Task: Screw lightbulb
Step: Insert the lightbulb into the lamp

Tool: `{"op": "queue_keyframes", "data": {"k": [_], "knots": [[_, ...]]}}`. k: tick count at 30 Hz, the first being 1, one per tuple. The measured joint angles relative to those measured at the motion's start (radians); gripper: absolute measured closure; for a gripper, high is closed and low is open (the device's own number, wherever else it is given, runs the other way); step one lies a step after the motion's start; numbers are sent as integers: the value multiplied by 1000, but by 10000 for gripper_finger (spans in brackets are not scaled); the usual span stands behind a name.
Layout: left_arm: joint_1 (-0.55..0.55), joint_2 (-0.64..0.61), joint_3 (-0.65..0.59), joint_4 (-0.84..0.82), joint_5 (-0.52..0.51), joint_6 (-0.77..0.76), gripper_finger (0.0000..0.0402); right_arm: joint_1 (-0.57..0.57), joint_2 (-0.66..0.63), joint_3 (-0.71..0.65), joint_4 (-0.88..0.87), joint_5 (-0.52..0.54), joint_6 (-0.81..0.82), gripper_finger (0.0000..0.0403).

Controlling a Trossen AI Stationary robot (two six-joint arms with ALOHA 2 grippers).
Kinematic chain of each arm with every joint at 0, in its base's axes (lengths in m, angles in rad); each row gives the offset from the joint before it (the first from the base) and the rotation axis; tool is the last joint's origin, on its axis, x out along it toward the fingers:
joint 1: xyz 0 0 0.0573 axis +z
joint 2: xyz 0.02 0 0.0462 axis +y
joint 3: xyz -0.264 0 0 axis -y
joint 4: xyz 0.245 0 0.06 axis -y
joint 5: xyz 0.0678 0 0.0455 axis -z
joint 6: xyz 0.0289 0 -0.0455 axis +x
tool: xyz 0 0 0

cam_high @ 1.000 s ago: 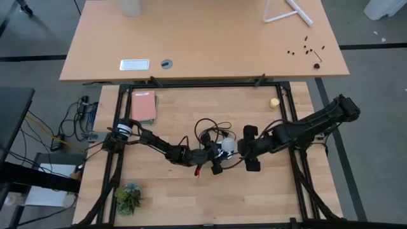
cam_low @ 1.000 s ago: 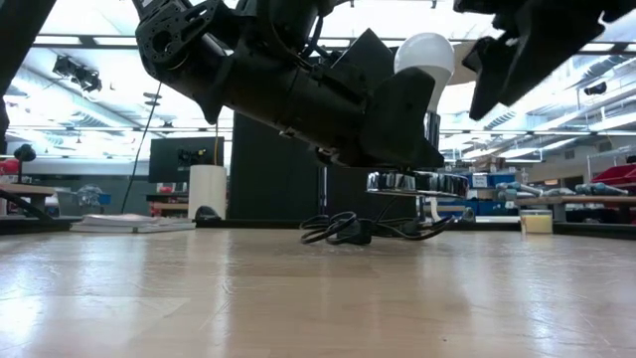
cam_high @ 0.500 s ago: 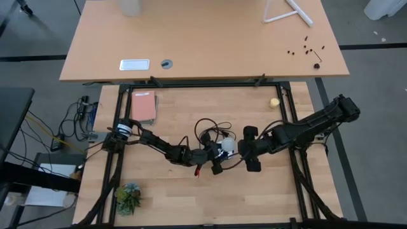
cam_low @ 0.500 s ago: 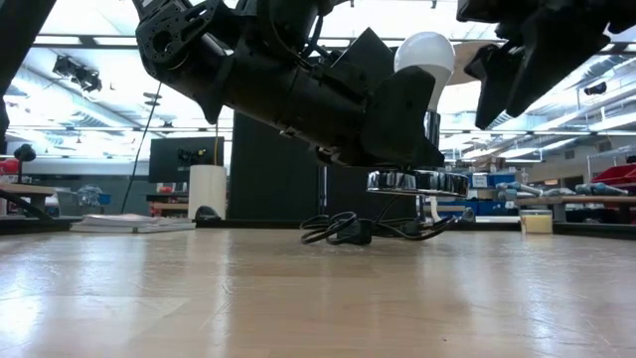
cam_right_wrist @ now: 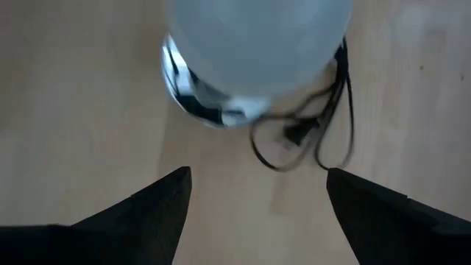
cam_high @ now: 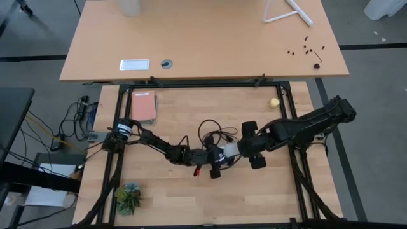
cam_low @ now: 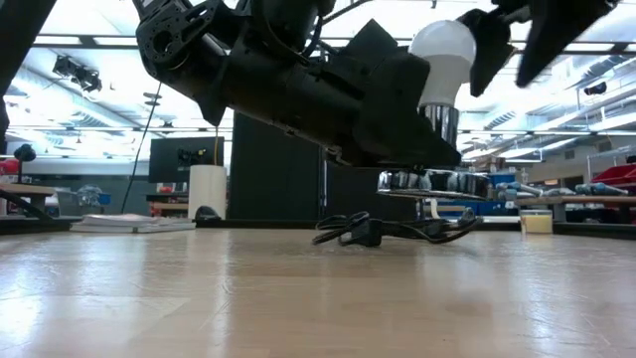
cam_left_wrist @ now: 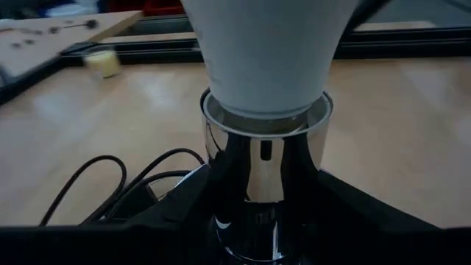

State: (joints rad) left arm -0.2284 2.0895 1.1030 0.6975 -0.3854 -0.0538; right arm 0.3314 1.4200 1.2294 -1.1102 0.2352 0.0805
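Note:
The white lightbulb (cam_low: pixel 444 58) stands with its base in the chrome socket (cam_low: pixel 437 124). The socket's round disc (cam_low: pixel 434 183) hangs above the table. The black cord (cam_low: pixel 383 231) trails down from it onto the wood. My left gripper (cam_high: pixel 215 162) is shut on the socket near the table's middle. My right gripper (cam_high: pixel 253 146) is open just to the right of the bulb (cam_high: pixel 231 149). In the right wrist view, the bulb's globe (cam_right_wrist: pixel 257 37) lies ahead of the spread fingers, apart from them. My left gripper pinches the socket's chrome neck (cam_left_wrist: pixel 261 173) between its two fingers (cam_left_wrist: pixel 184 213), below the bulb's base. The fingers come in nearly level from the table's left. The socket is lifted clear of the table and leans a little, with the bulb on top.
A small yellow cylinder (cam_high: pixel 275 102) lies at the far right of the work table. A pink book (cam_high: pixel 144 107) lies at the far left and a small plant (cam_high: pixel 129 197) at the near left. Loops of cord (cam_high: pixel 213 130) lie beyond the grippers.
The socket with the bulb has shifted a little toward the table's right in my left gripper and now leans slightly. My right gripper has risen and moved a little to the right, staying beside the bulb.

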Motion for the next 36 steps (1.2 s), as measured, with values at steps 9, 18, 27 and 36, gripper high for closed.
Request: {"op": "queue_keyframes", "data": {"k": [9,18,27,36], "knots": [[31,0,0,-13,228,-2,207,-7,159,178,-114,-10,-198,51],[32,0,0,-2,372,49,207,0,166,196,-63,-78,-327,50],[33,0,0,11,444,51,207,34,166,196,21,-80,-323,50],[51,0,0,48,512,45,207,46,182,195,44,-88,-326,50]]}}
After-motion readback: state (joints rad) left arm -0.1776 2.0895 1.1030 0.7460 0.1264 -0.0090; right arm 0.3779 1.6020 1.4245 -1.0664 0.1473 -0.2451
